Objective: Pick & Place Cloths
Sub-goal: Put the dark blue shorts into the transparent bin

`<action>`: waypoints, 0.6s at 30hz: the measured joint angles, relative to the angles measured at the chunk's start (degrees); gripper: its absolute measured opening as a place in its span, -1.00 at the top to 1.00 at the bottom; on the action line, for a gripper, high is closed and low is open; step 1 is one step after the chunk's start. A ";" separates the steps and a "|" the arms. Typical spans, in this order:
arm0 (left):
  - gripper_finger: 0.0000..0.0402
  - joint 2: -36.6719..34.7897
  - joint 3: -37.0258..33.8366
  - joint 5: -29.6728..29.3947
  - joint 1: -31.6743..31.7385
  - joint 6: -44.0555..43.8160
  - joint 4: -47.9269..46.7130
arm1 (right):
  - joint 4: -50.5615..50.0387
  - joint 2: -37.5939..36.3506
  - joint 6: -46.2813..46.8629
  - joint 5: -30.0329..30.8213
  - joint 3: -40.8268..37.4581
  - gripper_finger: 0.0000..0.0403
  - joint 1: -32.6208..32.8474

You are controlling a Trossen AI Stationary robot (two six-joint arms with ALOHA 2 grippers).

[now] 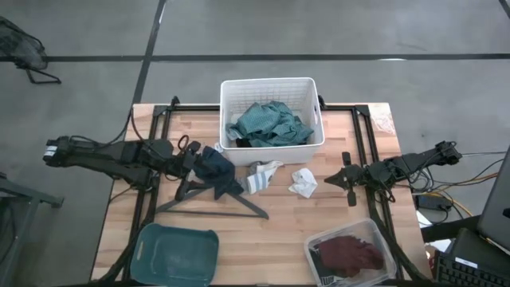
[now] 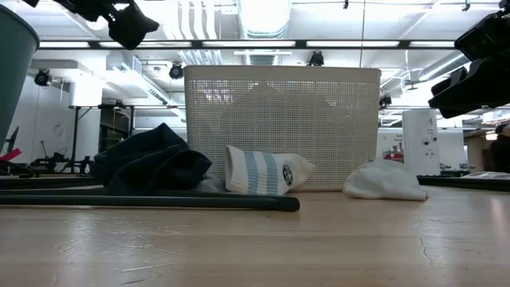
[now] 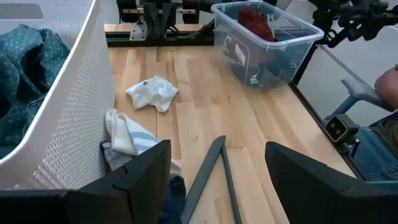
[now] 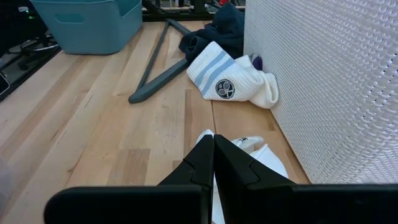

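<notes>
A large teal-green cloth [image 1: 269,125] lies in the white basket [image 1: 231,92]. In front of the basket, a navy cloth [image 1: 217,171] is heaped on the dark grey hanger [image 1: 227,209]. To its right on the table lie a white sock with pale blue stripes [image 1: 261,176] and a small white cloth [image 1: 304,183]. A maroon cloth [image 1: 348,254] fills the clear bin [image 1: 374,231]. My left gripper [image 1: 198,159] hovers open above the navy cloth's left edge. My right gripper [image 1: 344,179] is shut, held above the table right of the white cloth [image 4: 264,155].
An empty teal tub [image 1: 177,255] stands at the near left corner. The basket's mesh wall [image 3: 68,124] runs close beside the sock [image 3: 127,134]. Bare wood [image 1: 279,231] lies between the tub and the clear bin. Black frame rails [image 1: 374,147] edge the table.
</notes>
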 joint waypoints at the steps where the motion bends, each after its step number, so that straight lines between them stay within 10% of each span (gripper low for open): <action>1: -0.32 -0.24 -0.02 0.00 0.00 0.00 -0.48 | 0.02 -0.01 0.00 0.00 0.00 0.96 0.00; 12: -0.32 -2.11 -0.05 -2.74 0.00 -5.51 -14.38 | -0.01 -0.01 0.00 -0.01 0.00 0.96 0.00; 18: -0.32 -0.81 -4.03 -14.50 0.02 -10.27 -15.42 | 0.01 0.00 0.00 -0.01 0.00 0.96 0.00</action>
